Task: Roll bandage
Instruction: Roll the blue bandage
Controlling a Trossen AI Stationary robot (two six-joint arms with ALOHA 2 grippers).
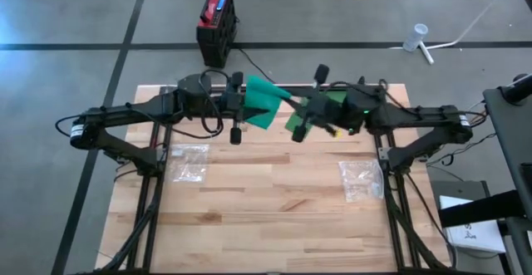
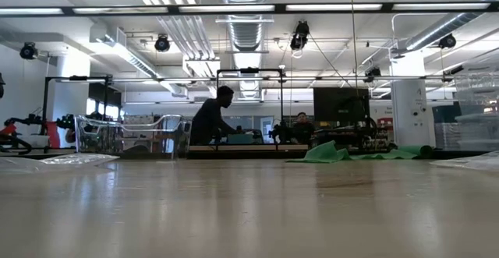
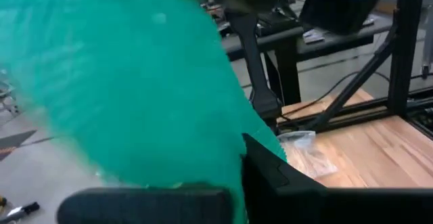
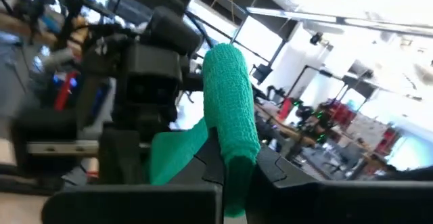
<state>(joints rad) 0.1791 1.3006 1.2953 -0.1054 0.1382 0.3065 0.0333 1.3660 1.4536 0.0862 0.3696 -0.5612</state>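
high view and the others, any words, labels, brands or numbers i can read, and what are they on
None can be read in any view.
White sheet at the right edge of the high view: dark marks, too small to read.
Red and black box on the floor beyond the table: pale label, too small to read.
Green bandage, plastic bags and wooden table: no print seen.

Bright ceiling strips, blurred wrist views.
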